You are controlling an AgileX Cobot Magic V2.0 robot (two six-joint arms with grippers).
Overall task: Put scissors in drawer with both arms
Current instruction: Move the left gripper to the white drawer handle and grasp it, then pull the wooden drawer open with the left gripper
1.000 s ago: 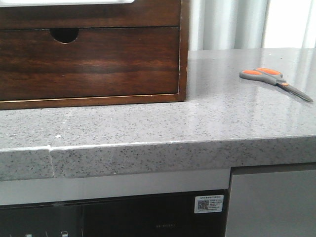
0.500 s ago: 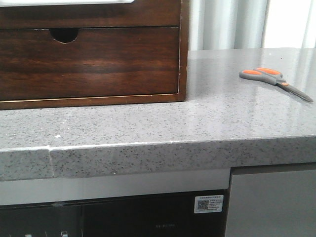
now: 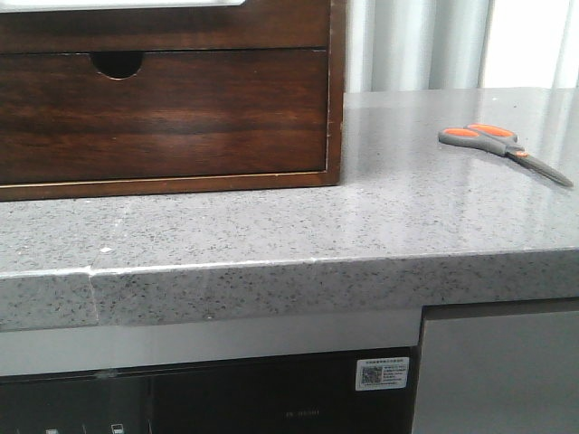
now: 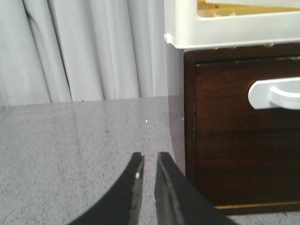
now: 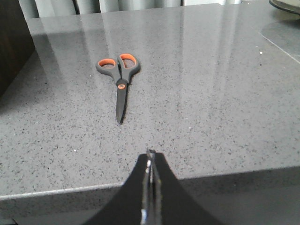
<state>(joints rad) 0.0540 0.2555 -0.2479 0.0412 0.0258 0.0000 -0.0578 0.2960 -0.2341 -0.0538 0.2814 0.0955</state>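
Observation:
The scissors, with grey handles, orange-lined loops and closed dark blades, lie flat on the grey speckled counter at the right. In the right wrist view the scissors lie ahead of my right gripper, which is shut and empty over the counter's front edge. The plain drawer is the upper front of the dark wooden cabinet at the back left and looks closed. My left gripper is empty with a narrow gap between its fingers, just left of the cabinet. That drawer carries a white handle. Neither gripper shows in the front view.
Below the plain drawer sits a like drawer front with a half-round notch, closed. A white box rests on the cabinet. Pale curtains hang behind the counter. The counter's front edge runs across the front view.

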